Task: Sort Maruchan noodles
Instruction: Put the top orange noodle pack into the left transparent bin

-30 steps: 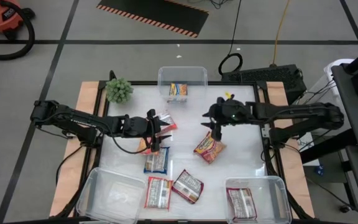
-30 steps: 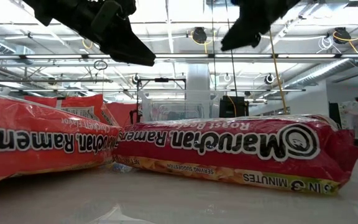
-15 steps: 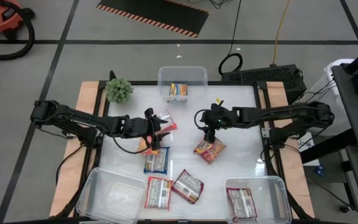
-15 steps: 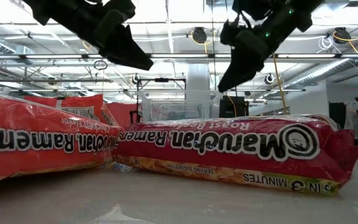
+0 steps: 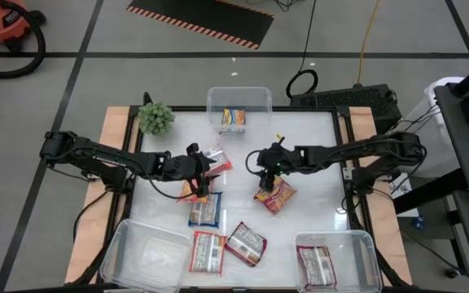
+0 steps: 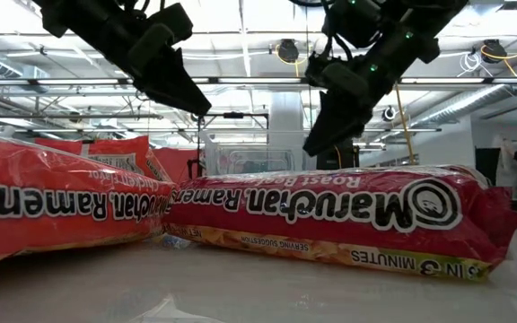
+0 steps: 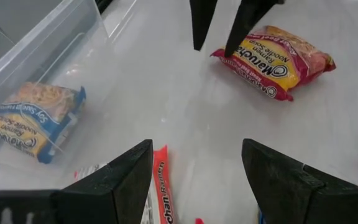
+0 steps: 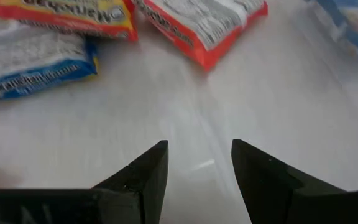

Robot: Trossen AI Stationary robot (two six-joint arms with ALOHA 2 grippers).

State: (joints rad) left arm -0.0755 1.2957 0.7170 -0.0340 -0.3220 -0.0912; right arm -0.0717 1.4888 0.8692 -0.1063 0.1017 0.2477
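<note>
Several Maruchan noodle packets lie flat on the white table. A red-and-yellow one lies right of centre, with my right gripper open just above its left end and clear of it. My left gripper hangs open over a red-and-white packet and an orange one. A blue-and-white packet lies nearer. Two red packets lie by the near edge.
A clear tub at the far edge holds one blue-and-yellow packet. The near-right tub holds a red packet, and another tub stands near left. A green plant stands at the far left corner.
My right gripper has come down and moved toward the table's left, from well above the table to just over the red-and-yellow packet, staying open. My left gripper has tipped its fingers slightly further down in place. No packet has moved.
</note>
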